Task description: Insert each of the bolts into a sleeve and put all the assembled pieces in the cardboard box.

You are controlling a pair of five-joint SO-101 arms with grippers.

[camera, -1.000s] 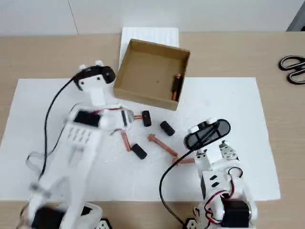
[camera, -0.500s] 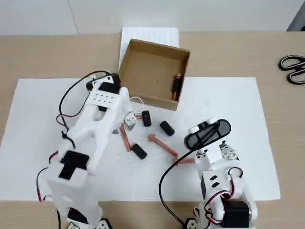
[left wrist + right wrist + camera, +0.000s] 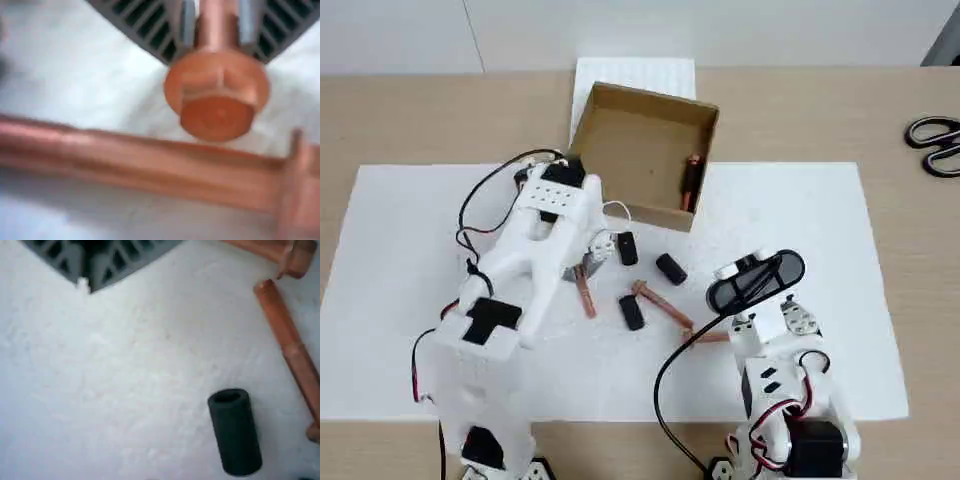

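My left gripper (image 3: 592,258) hangs low over the white sheet, just in front of the cardboard box (image 3: 620,205). It is shut on a copper bolt (image 3: 216,95), whose hex head faces the left wrist camera between the fingers (image 3: 150,25). A second bolt (image 3: 140,160) lies flat right under it (image 3: 583,291). Two more bolts (image 3: 660,303) (image 3: 712,337) lie to the right. Three black sleeves (image 3: 626,248) (image 3: 670,268) (image 3: 632,312) are scattered among them. One assembled piece (image 3: 690,182) lies inside the box. My right gripper (image 3: 82,282) is shut and holds nothing, near a sleeve (image 3: 235,432).
A white paper sheet (image 3: 800,220) covers the middle of the wooden table. Scissors (image 3: 935,143) lie at the far right edge. A second white sheet (image 3: 635,75) pokes out behind the box. Black cables trail from both arms.
The left arm has swung in from the left towards the box, its gripper coming down over the bolts. The nearest sleeve has shifted a little to the right. The right arm has kept still.
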